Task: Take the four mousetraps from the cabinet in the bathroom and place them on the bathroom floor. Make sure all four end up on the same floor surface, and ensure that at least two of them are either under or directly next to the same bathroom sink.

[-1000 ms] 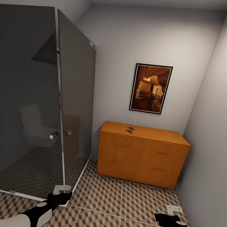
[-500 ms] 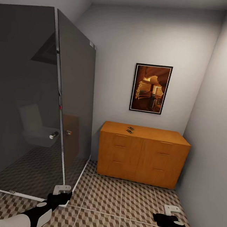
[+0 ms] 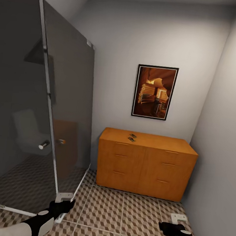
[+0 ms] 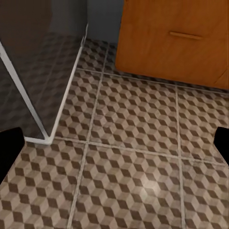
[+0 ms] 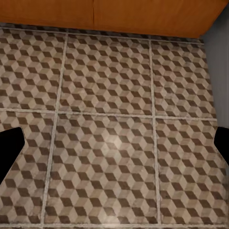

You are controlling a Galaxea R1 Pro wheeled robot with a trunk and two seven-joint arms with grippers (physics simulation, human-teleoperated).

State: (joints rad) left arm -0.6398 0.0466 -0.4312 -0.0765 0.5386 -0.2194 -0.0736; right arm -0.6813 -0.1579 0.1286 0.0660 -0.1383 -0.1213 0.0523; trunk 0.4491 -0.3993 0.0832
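while both grippers hang low over the floor with jaws spread and nothing between them, the traps lie ahead and higher, small dark shapes close together on the cabinet top, toward its left end. left gripper looks the nearer to them; right gripper sits further off. their long axis is too small to read.

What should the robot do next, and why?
Probably roll closer to the cabinet. The mousetraps lie on its top near the back wall, while both end effectors, left and right, hang open and empty low over the floor, too far away to reach them.
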